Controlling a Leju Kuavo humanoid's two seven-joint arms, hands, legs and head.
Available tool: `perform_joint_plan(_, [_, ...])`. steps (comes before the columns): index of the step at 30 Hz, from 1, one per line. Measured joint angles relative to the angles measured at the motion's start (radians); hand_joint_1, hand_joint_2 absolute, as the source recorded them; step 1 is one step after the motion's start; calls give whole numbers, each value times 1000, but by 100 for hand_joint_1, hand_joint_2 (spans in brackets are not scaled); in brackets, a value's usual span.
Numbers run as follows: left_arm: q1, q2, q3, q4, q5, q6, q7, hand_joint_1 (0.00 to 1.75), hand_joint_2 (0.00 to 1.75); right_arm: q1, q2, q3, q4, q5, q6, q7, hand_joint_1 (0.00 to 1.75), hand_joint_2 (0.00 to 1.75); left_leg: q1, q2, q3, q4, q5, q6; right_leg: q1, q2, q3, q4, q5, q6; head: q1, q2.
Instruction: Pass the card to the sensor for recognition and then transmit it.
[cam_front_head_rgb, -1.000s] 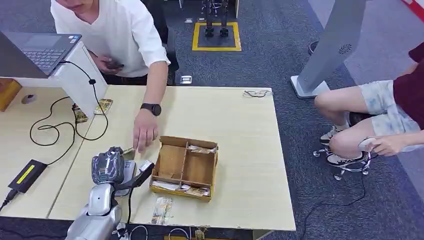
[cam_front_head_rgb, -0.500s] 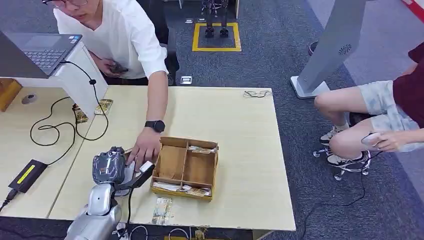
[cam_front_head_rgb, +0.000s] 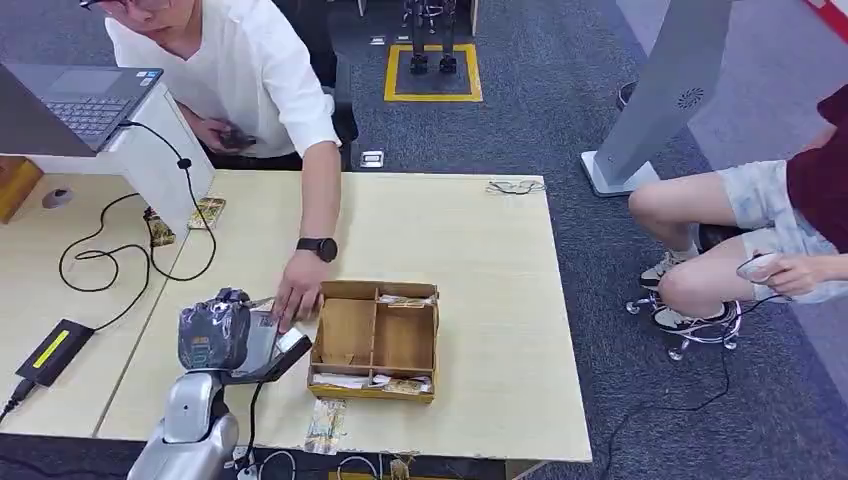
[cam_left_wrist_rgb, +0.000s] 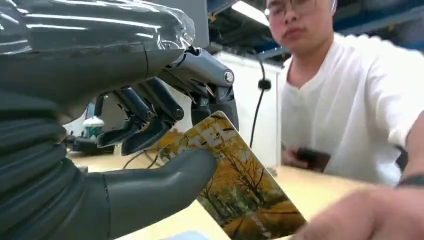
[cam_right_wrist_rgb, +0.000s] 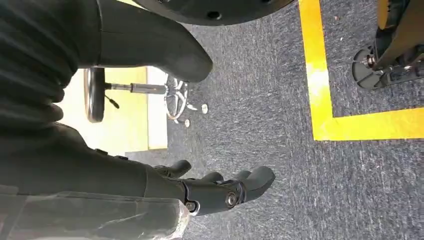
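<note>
My left hand (cam_left_wrist_rgb: 150, 145) pinches the card (cam_left_wrist_rgb: 235, 185) btwn thumb and fingers, card tilted, autumn-tree print facing out. In head view the left hand (cam_front_head_rgb: 215, 335) sits just beside the cardboard divider box (cam_front_head_rgb: 375, 340), w/ a person's hand (cam_front_head_rgb: 295, 300) at the card. My right hand (cam_right_wrist_rgb: 210, 192) hangs over grey carpet (cam_right_wrist_rgb: 260, 100), fingers lightly curled, holding nothing.

The card (cam_left_wrist_rgb: 235, 187), printed with golden autumn trees, stands tilted, pinched in the left hand (cam_left_wrist_rgb: 150, 140), just beside the wooden tray (cam_front_head_rgb: 375, 338).
</note>
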Motion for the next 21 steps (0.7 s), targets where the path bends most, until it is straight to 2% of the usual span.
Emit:
perform_joint_plan(7, [19, -18, 34, -75, -6, 0, -17, 175, 175, 0, 0, 0, 0, 0, 0, -2, 0, 175, 0, 0, 0, 0, 0, 0, 0, 0, 0, 0, 0, 0, 0, 0])
perform_joint_plan(21, [30, -29, 43, -106, -31, 0, -11, 175, 175, 0, 0, 0, 0, -1, 0, -2, 0, 175, 0, 0, 0, 0, 0, 0, 0, 0, 0, 0, 0, 0, 0, 0])
